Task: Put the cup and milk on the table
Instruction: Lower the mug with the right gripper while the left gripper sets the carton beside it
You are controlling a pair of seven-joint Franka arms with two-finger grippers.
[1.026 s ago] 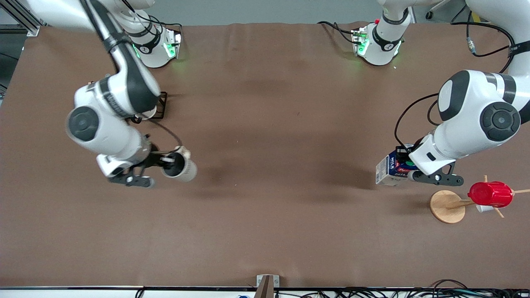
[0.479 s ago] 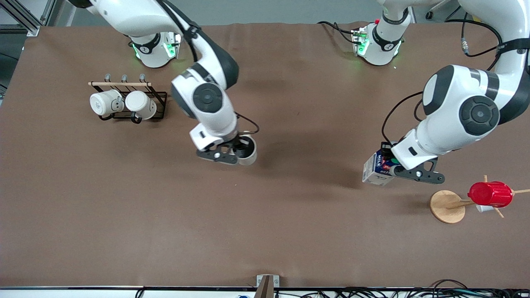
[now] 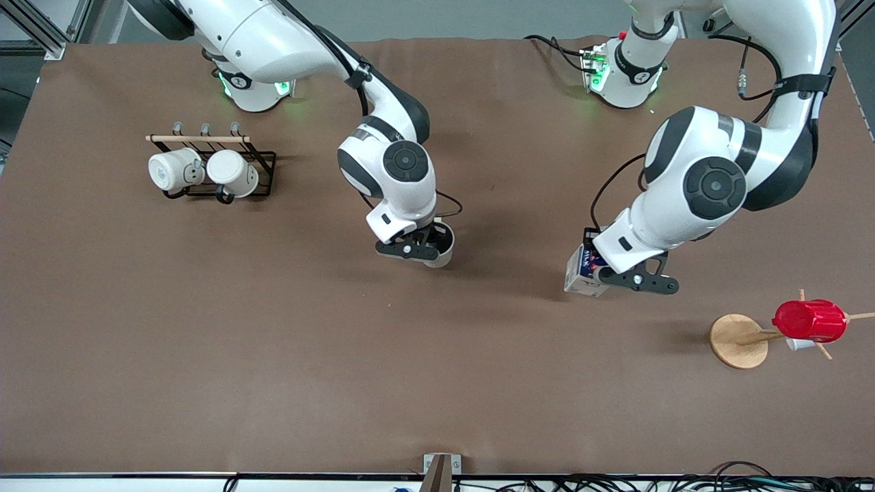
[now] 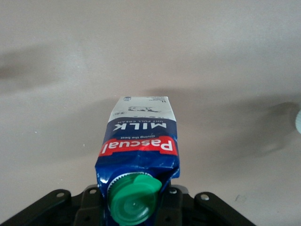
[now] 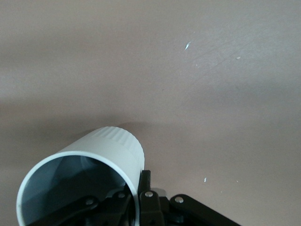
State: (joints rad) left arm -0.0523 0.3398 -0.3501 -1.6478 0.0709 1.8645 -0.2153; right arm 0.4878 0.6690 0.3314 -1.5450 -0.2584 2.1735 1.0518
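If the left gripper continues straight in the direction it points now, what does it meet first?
Probably only the bare table. The left gripper, shut on the milk carton, points down at it, and the left wrist view shows nothing else in that line, though depth is unclear.

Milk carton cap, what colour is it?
Green. The cap on the milk carton shows best in the left wrist view.

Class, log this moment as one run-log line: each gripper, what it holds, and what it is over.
left gripper: shut on milk, over table | right gripper: shut on cup, over table middle | neither set down
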